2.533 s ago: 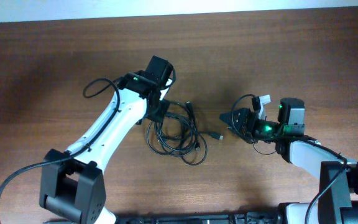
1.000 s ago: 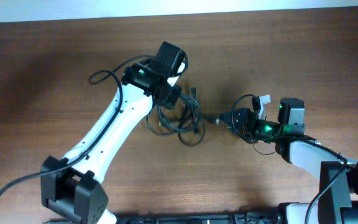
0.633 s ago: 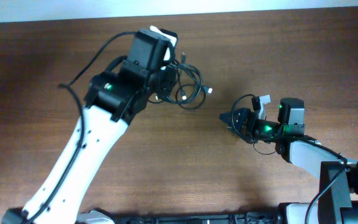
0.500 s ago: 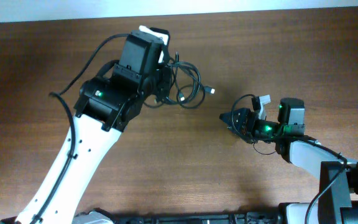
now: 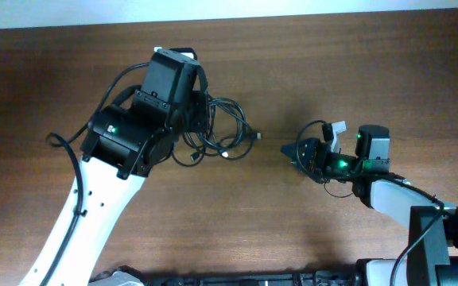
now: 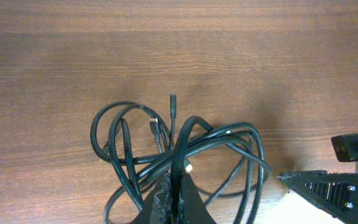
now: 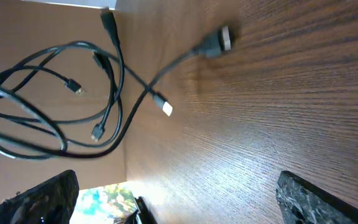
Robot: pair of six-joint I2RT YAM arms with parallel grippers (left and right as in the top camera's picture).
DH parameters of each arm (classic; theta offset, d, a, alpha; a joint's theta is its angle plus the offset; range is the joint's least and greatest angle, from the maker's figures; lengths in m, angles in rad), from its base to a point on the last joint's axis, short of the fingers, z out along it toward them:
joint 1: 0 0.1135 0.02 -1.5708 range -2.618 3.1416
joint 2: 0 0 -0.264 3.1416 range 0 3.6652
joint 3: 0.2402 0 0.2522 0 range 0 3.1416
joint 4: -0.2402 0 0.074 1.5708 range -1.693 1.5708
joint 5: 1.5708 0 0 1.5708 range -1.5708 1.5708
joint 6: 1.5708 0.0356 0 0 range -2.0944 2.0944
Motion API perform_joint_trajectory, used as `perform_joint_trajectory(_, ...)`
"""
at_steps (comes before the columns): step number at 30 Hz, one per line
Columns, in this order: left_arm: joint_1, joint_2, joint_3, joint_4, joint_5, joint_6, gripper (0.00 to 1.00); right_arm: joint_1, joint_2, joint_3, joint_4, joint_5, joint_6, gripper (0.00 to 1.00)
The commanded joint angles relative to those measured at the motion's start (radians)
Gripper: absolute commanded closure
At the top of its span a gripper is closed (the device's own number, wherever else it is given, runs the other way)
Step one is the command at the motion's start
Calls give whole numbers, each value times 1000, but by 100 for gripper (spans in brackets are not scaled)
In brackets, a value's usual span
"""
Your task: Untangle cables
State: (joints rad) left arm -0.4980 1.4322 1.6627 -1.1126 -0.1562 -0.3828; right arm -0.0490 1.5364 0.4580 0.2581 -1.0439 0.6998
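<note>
The cables (image 5: 227,135) are a tangled bundle of thin black cords with small plug ends. They hang in loops from my left gripper (image 5: 203,119), which holds them raised above the wooden table (image 5: 356,71). In the left wrist view the left gripper (image 6: 178,198) is shut on one strand, and the cables (image 6: 185,149) dangle below it. My right gripper (image 5: 291,150) is open and empty, low over the table to the right of the bundle. In the right wrist view the right gripper (image 7: 179,186) shows spread fingers, with the cables (image 7: 104,99) ahead and one plug end (image 7: 219,38) hanging free.
The right gripper's tip (image 6: 322,186) shows at the lower right of the left wrist view. The raised left arm (image 5: 110,159) covers part of the table's left half. The table's far edge (image 5: 293,16) meets a pale wall.
My left gripper has lifted the cable bundle off the table and carried it up and toward the back. The loops now hang and swing. The right gripper has stayed in place.
</note>
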Motion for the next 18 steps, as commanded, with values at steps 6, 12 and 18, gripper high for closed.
perform_joint_trajectory(6, 4, 0, 21, 11, 48, -5, 100, -10, -5, 4, 288, -109, 86, 0)
perform_joint_trajectory(12, 3, 47, 21, 27, 228, 200, 100, -10, -6, 111, 752, -259, 261, 11)
perform_joint_trajectory(18, 3, 103, 21, 47, 552, 498, 100, 35, -6, 205, 701, -266, 255, 18)
